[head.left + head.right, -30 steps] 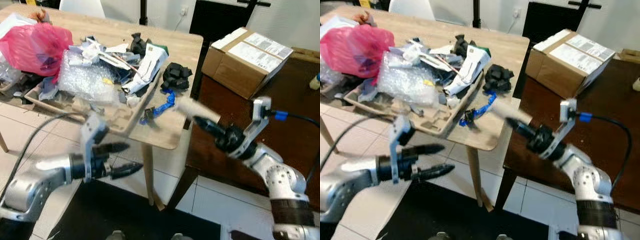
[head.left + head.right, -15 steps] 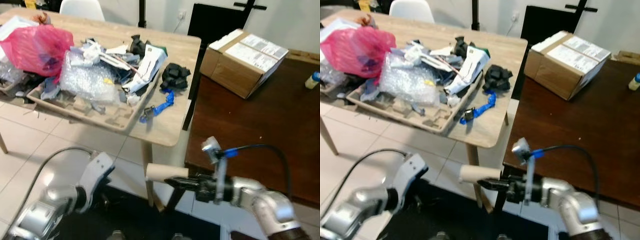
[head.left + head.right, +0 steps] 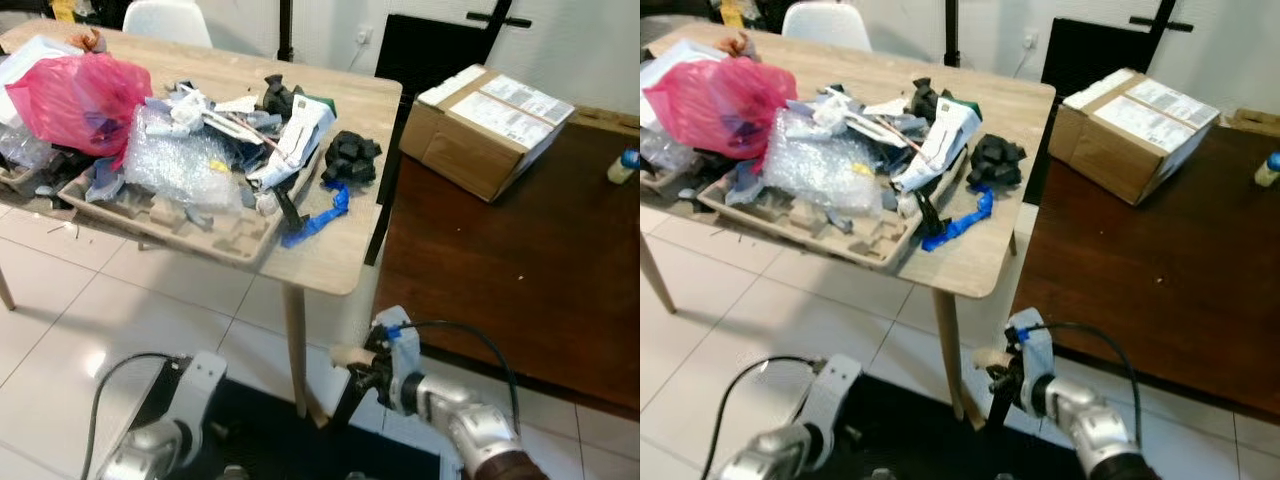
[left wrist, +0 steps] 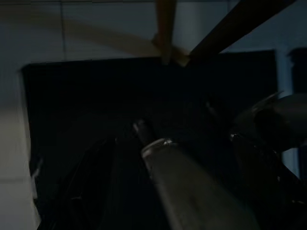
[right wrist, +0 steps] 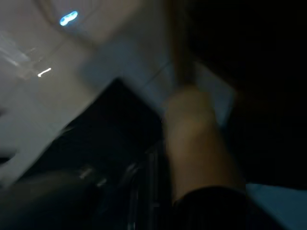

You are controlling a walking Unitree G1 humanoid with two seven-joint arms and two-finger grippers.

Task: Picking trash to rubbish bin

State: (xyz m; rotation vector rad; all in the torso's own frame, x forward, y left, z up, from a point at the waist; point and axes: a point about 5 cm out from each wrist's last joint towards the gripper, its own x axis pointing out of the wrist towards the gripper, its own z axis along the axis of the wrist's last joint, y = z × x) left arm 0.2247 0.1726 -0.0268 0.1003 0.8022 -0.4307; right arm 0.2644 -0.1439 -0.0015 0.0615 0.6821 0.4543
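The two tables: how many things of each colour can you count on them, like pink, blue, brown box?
Pink plastic bag: 1
Blue strap: 1
Brown cardboard box: 1
Black crumpled lump: 1
Clear bubble wrap: 1
Total: 5

Head stereo pair looks forward and down from above; both eyes share the cluttered table [image 3: 340,260], box [image 3: 1132,132] and tiled floor [image 3: 120,320]. Both wrist cameras sit low and close, aimed at a black floor mat; dark, blurred.
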